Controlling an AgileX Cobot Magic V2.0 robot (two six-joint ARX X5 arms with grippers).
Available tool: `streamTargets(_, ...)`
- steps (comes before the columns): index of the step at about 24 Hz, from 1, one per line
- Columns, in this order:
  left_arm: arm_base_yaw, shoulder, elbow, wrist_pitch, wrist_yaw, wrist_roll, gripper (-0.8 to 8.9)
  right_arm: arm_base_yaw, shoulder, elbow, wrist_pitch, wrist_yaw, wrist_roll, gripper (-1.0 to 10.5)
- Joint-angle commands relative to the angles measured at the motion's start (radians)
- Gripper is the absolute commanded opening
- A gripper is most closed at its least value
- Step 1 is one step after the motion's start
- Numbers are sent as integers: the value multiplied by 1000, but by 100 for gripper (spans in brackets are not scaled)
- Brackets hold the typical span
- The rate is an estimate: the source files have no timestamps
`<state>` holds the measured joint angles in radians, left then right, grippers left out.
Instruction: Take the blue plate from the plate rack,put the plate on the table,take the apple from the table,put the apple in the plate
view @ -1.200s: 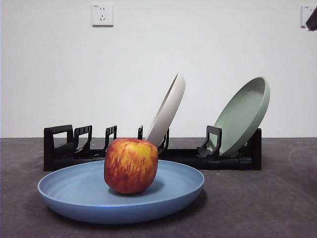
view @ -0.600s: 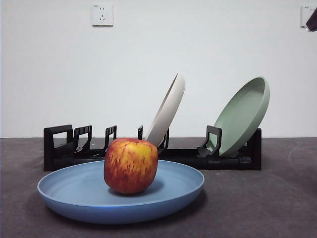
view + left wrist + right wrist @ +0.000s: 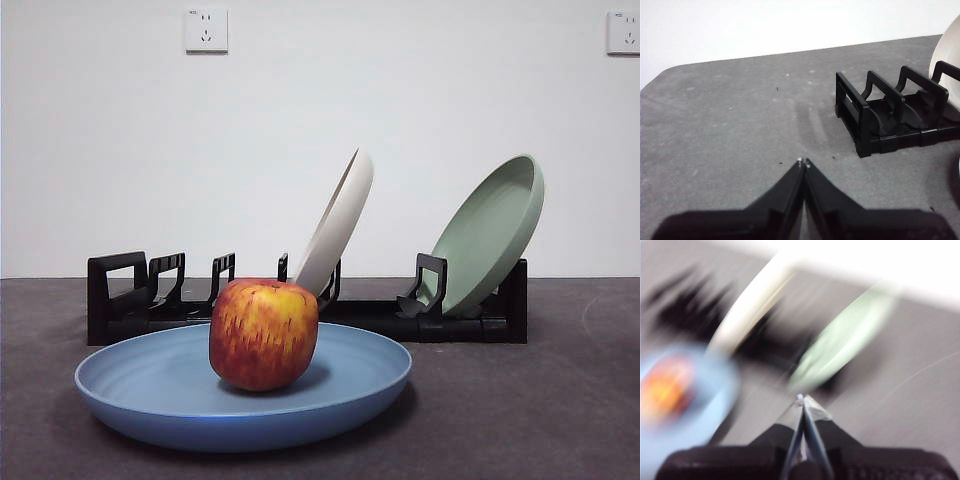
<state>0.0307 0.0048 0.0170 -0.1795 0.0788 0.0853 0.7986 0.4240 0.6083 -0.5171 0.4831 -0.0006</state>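
From the front, the apple (image 3: 264,334) sits inside the blue plate (image 3: 120,385), a little toward the plate's right half, and the plate lies flat on the table (image 3: 540,420) near its front edge. Behind it the black plate rack (image 3: 130,305) runs along the table; a cream plate (image 3: 340,222) leans in a slot near the rack's middle and a green plate (image 3: 492,234) leans at its right end. The left slots stand empty. No arm shows in this view, so I judge the job done, with nothing left to reach for.

In the left wrist view, the left gripper (image 3: 803,162) has its jaws pressed together, holding nothing, above bare table. The empty end of the rack (image 3: 875,120) lies ahead of it and off to one side, well apart. A white rim is cut off at the picture's edge. The apple and blue plate are not in this view.

The right wrist view is heavily smeared. The right gripper (image 3: 801,400) looks closed and empty, its tips meeting. The blue plate (image 3: 715,385) with the apple (image 3: 665,385) shows only as a blur, well off to one side of the jaws. The cream plate (image 3: 747,305) and green plate (image 3: 840,342) streak ahead. If any move remained, this arm seems to be the nearer one.
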Motion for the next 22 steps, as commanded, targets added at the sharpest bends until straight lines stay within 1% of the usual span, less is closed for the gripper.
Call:
streamTargets(1,3,-3,-14,3,2,-8,-3,-145,-21,-11,159,-46,-61,1)
streamTargets(2,3,-3,-14,3,2,-8,-3,-224,-31,-11,188,-119,-64,1)
streamTargets(5,3,-3,-14,3,2,-8,-3,-451,-40,-25,200,-346,-107,1)
streamTargets(6,3,-3,-14,3,2,-8,-3,-515,-48,-40,200,-394,-106,1)
streamTargets(7,3,-3,-14,3,2,-8,-3,-554,-60,-56,201,-417,-106,1)
streamTargets(11,3,-3,-14,3,2,-8,-3,-660,-129,-167,267,-488,-104,1)
streamTargets(14,3,-3,-14,3,2,-8,-3,-700,-203,-277,356,-493,-103,1)
streamTargets(18,3,-3,-14,3,2,-8,-3,-726,-288,-410,438,-501,-97,1)
streamTargets(22,3,-3,-14,3,2,-8,-3,-727,-344,-508,444,-504,-93,1)
